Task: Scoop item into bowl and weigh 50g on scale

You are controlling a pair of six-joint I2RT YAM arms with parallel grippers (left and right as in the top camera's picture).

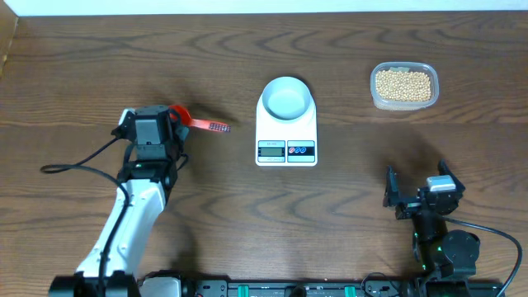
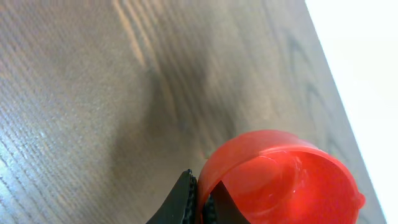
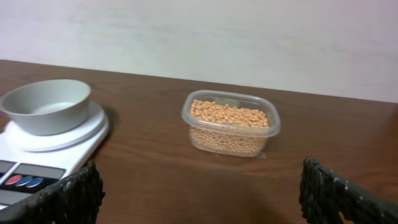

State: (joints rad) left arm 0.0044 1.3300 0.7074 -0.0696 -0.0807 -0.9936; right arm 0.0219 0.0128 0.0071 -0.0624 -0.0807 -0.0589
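Note:
A red scoop (image 1: 183,115) is held up left of the scale, its handle pointing right. My left gripper (image 1: 172,122) is shut on the rim of its cup, which shows empty in the left wrist view (image 2: 283,180), with the jaws (image 2: 205,202) pinching the wall. The pale blue bowl (image 1: 287,97) stands empty on the white scale (image 1: 285,136). Tan beans (image 1: 403,85) fill a clear tub at the back right. My right gripper (image 1: 417,194) is open and empty near the front right. Its view shows the bowl (image 3: 46,106), the scale (image 3: 37,155) and the beans (image 3: 230,115) beyond the jaws (image 3: 202,186).
The clear plastic tub (image 1: 375,97) holding the beans stands right of the scale, also in the right wrist view (image 3: 273,127). A black cable (image 1: 74,165) runs from the left arm across the table. The table's far edge meets a white wall.

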